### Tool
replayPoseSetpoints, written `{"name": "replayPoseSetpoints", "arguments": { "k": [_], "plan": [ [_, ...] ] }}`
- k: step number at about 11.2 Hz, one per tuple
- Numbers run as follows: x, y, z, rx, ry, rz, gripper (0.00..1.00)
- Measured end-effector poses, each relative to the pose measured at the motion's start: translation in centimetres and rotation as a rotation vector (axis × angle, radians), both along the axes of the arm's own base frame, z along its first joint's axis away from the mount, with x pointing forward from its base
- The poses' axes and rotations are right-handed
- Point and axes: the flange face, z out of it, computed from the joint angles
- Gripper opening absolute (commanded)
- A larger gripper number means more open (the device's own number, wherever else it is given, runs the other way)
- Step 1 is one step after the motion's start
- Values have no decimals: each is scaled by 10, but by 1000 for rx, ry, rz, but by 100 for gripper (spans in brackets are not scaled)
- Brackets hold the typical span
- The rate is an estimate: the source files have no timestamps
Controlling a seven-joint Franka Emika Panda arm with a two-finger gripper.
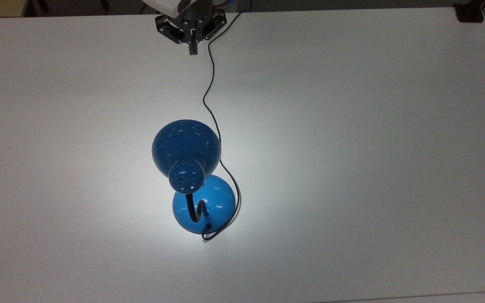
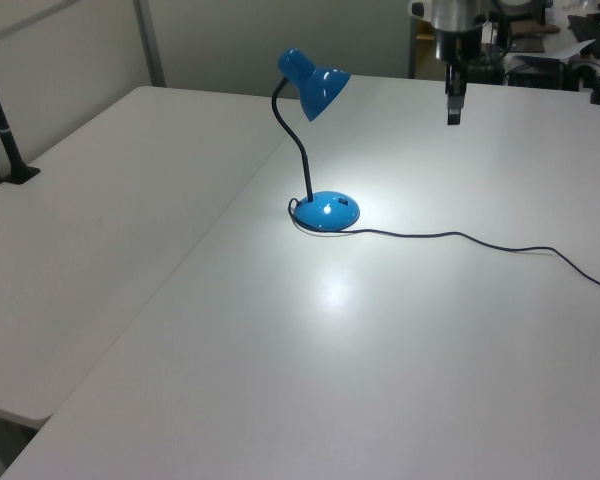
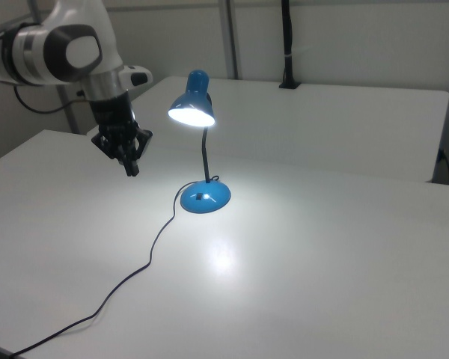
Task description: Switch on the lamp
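Blue lamp (image 1: 186,156) — one, lit; one end effector (image 1: 193,49) clenched, empty, well apart.

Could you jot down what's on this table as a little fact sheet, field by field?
lamp: blue, standing upright on its round base, lit, with a bright pool of light beside the base
cord: thin, black, trailing from the base across the table
gripper: fingers closed, empty, in the air apart from the lamp
table: white, plain
task state: lamp appears to be on
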Motion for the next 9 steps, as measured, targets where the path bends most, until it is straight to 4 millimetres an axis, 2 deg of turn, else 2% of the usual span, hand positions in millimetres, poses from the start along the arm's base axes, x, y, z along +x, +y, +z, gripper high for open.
{"name": "replayPoseSetpoints", "arguments": {
  "k": [2, 4, 9],
  "plan": [
    [-2, -1, 21, -1, -2, -20, 91],
    [-2, -2, 31, -2, -6, -46, 100],
    [-2, -8, 39, -1, -20, -61, 100]
  ]
}}
